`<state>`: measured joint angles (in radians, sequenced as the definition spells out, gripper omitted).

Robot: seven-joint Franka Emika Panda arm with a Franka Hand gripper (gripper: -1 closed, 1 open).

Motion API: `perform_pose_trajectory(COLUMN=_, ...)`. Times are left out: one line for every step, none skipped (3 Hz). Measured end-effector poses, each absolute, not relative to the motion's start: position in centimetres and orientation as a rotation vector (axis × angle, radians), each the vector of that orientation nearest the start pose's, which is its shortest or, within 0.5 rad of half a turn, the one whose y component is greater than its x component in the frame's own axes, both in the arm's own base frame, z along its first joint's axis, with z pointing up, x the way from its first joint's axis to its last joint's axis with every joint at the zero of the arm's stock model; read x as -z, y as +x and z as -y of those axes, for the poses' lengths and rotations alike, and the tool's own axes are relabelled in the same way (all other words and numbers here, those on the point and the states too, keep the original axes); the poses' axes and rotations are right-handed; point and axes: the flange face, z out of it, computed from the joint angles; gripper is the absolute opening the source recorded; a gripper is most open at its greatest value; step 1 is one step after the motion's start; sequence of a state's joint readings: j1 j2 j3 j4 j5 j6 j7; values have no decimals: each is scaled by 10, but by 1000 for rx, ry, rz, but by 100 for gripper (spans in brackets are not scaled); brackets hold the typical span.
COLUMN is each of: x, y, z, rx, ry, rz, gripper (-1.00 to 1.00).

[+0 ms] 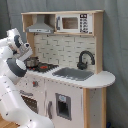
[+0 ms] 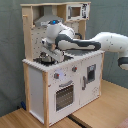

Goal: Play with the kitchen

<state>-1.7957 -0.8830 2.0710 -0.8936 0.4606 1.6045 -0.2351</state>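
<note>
The kitchen [image 1: 65, 95] is a white and light-wood toy unit with a range hood [image 1: 41, 23], a microwave [image 1: 74, 23], a black faucet [image 1: 86, 59], a grey sink [image 1: 74, 74] and a black stovetop [image 1: 46, 67] with red burners. A small metal pot [image 1: 31, 62] stands on the stovetop. In the second exterior view my gripper [image 2: 48, 53] hangs low over the pot [image 2: 45, 60], at the stovetop corner. My white arm [image 1: 15, 60] fills the first exterior view's left and hides the fingers there.
The oven door [image 2: 64, 95] and two knobs [image 2: 57, 76] face the second exterior view. A wooden floor [image 2: 100, 110] lies before the unit. The hood [image 2: 50, 20] sits close above my wrist. The back wall of white tiles [image 1: 60, 47] stands behind the stovetop.
</note>
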Motion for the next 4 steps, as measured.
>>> perform_pose_trajectory(x=-528, y=510, z=-515, rx=194, ry=-3134, rz=1292, gripper=-100)
perform_pose_trajectory(x=-553, y=503, z=-495, rx=112, ry=-3144, rz=1250, gripper=-100)
perform_pose_trajectory(x=-567, y=498, z=-473, rx=6, ry=-3191, rz=1222, gripper=-100)
perform_pose_trajectory(x=-572, y=502, z=-446, rx=-114, ry=-3241, rz=1216, gripper=-100)
